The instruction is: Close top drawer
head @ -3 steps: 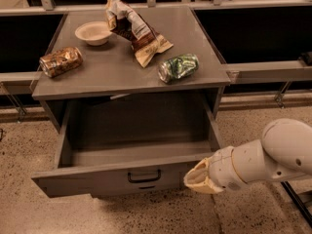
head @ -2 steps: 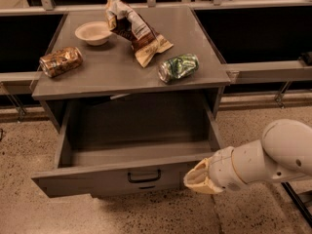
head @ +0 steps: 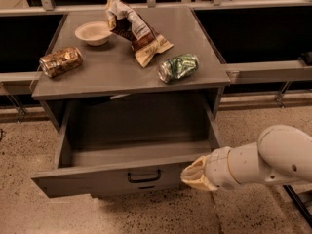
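Note:
The top drawer point(head: 97, 179) of the grey metal cabinet stands pulled far out toward me. Its deep box point(head: 136, 130) shows nothing inside. Its long front panel carries a small black pull handle point(head: 144, 176) near the middle. My gripper point(head: 193, 175), cream-coloured at the end of a white arm point(head: 273, 157), comes in from the right. It sits at the right end of the front panel, at about the handle's height and right of the handle. The lower drawers are hidden under the open one.
On the cabinet top point(head: 112, 77) lie a beige bowl point(head: 92, 32), a crumpled chip bag point(head: 134, 30), a brown can point(head: 60, 61) on its side and a green can point(head: 178, 67) on its side. Dark shelving flanks the cabinet. Speckled floor point(head: 146, 213) lies in front.

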`<action>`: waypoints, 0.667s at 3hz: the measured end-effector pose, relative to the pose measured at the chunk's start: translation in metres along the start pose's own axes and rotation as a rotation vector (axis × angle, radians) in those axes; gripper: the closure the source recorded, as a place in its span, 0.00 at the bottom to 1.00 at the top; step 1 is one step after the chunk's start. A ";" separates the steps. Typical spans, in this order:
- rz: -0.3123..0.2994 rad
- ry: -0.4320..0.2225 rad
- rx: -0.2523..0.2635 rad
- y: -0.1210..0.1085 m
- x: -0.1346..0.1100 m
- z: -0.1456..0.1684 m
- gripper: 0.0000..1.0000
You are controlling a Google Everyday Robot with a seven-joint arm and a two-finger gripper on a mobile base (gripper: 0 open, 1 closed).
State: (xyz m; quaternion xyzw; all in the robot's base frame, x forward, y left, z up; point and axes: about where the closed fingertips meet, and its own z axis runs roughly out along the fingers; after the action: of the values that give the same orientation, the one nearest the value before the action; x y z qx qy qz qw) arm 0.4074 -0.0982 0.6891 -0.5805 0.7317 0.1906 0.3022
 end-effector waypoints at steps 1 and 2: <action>-0.028 -0.002 0.042 -0.009 -0.001 0.017 1.00; -0.068 -0.010 0.083 -0.026 0.002 0.033 1.00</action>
State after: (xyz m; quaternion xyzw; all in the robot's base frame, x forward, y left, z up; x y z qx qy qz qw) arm 0.4394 -0.0852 0.6646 -0.5911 0.7171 0.1527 0.3362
